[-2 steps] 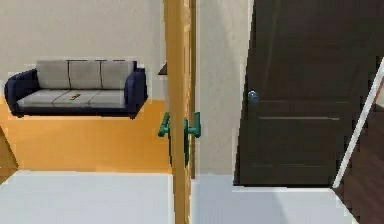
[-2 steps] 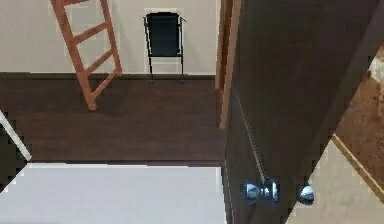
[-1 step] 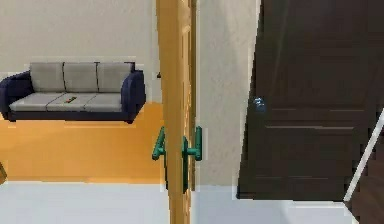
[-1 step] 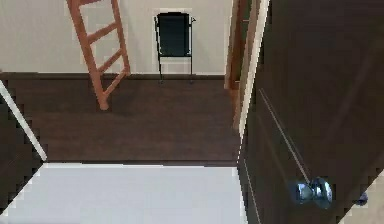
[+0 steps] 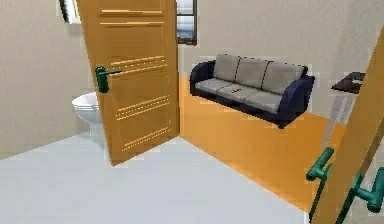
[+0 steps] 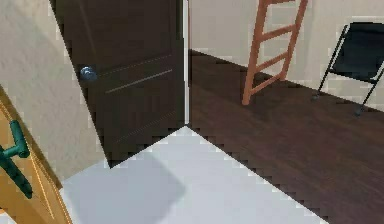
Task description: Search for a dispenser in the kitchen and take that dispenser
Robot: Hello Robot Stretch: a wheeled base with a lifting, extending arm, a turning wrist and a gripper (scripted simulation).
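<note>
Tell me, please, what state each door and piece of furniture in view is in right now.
Orange door, swung open beside the toilet.
Second orange door, open at the forward view's right edge.
Dark door, open beside a dark-floored room.
Ladder, leaning against the wall.
Folding chair, unfolded and upright.

- Two orange doors (image 5: 130, 75), green handles on each
- One dark door (image 6: 130, 70) with a round knob
- One sofa (image 5: 252, 88)
- One toilet (image 5: 88, 108)
- One wooden ladder (image 6: 272, 45)
- One folding chair (image 6: 355, 55)
</note>
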